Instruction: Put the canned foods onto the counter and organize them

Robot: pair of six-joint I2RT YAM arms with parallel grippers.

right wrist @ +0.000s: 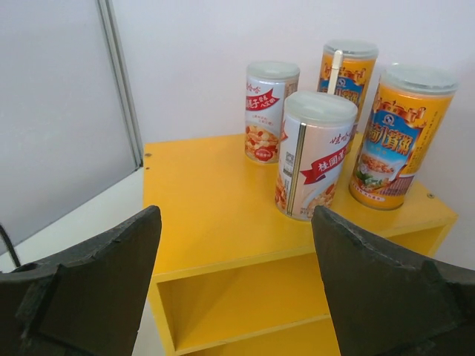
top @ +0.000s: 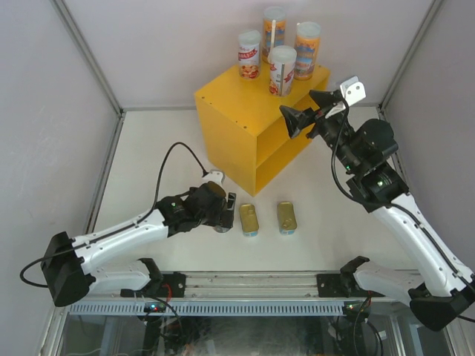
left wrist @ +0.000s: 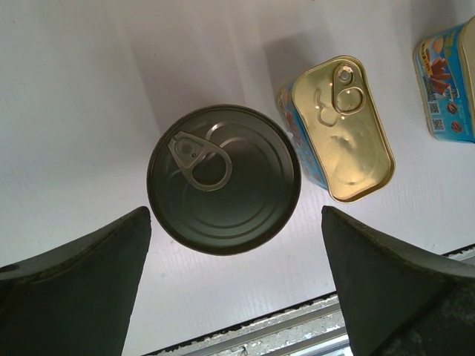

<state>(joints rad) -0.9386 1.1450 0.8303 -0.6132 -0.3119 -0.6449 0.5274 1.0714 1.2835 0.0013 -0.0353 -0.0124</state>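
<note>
The left gripper (left wrist: 234,215) hangs released, its dark fingers (left wrist: 89,282) spread as wide as they go and pointing down at the table (left wrist: 74,89). Right below it, in the gap and slightly ahead of the tips, sits the dark round tin (left wrist: 223,178), upright with its ring-pull lid facing up; neither finger touches it. Just past the tin on the gripper's right lies the near flat tin (left wrist: 343,126), gold top and ring-pull up, so close to the round one that I cannot tell whether they touch. Further right again, apart from it, lies the far flat tin (left wrist: 445,81), only its blue label side showing at the wrist view's edge. From above, both flat tins lie side by side on the table, between the two arms

The right gripper (right wrist: 236,215) is also released and grasps nothing, its fingers (right wrist: 96,289) parted and raised to about the height of the counter's top. Straight ahead of it stands the counter (right wrist: 208,208), the yellow box with its inner shelf opening below the fingers. All four tall cans stand upright on the top, towards its far side. Nearest the gripper is the front white can (right wrist: 315,156), the front orange can (right wrist: 397,137) just beside it on the right. Behind these stand the rear white can (right wrist: 271,111) and the rear orange can (right wrist: 347,74)
</note>
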